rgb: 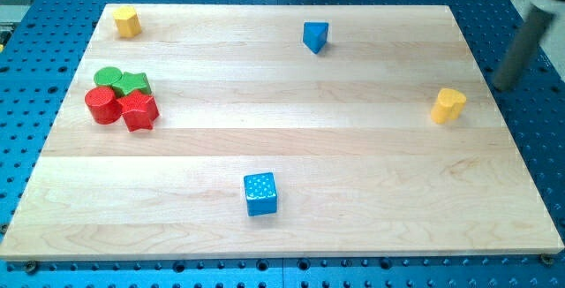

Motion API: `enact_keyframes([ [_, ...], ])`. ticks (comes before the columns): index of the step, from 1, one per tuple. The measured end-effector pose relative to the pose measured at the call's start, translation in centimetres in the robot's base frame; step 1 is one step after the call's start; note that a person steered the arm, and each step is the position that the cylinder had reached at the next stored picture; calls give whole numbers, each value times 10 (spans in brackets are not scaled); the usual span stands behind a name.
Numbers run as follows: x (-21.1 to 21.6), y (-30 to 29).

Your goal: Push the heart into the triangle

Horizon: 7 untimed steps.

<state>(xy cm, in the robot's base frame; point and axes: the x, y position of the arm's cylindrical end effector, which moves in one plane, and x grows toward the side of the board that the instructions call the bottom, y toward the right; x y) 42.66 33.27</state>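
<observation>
A yellow heart block [448, 105] lies near the board's right edge. A blue triangle block [315, 36] lies near the view's top, right of centre, well up and left of the heart. The dark rod comes down blurred at the far right. My tip [505, 86] is off the board's right edge over the blue base, a little right of and slightly above the heart, not touching it.
A blue cube [260, 193] sits near the bottom centre. A yellow hexagon [127, 21] is at the top left corner. At the left, a green circle [107, 77], green star [135, 83], red circle [102, 105] and red star [139, 111] are clustered together. The wooden board [353, 155] rests on a blue perforated base.
</observation>
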Motion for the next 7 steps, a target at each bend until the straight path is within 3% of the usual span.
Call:
enact_keyframes([
  [1,14,-89],
  [2,-42,-196],
  [3,-52,-181],
  [4,-7,-210],
  [5,-26,-251],
  [6,-87,-241],
  [7,-88,-234],
])
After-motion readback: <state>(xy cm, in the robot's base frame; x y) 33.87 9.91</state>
